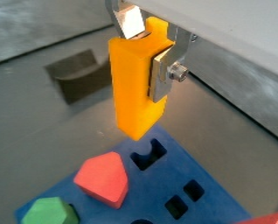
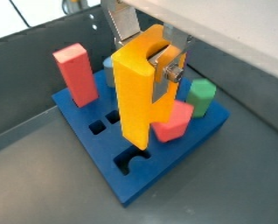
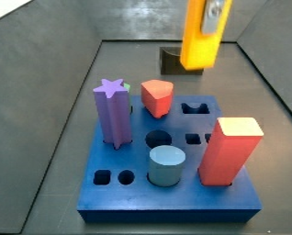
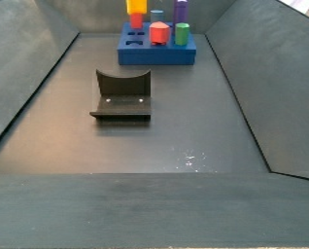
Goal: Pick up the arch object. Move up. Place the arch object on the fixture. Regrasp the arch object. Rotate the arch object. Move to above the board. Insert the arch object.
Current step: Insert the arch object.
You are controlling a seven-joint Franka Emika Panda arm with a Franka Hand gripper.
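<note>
Wrist views, gripper gripping arch object, seemingly above board

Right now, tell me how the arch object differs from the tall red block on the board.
The arch object is yellow-orange; the tall red block is red. The arch object hangs in the air, clamped between the jaws of the gripper above the board; the red block stands seated in the board near a corner. Both are upright, elongated blocks with flat sides.
</note>
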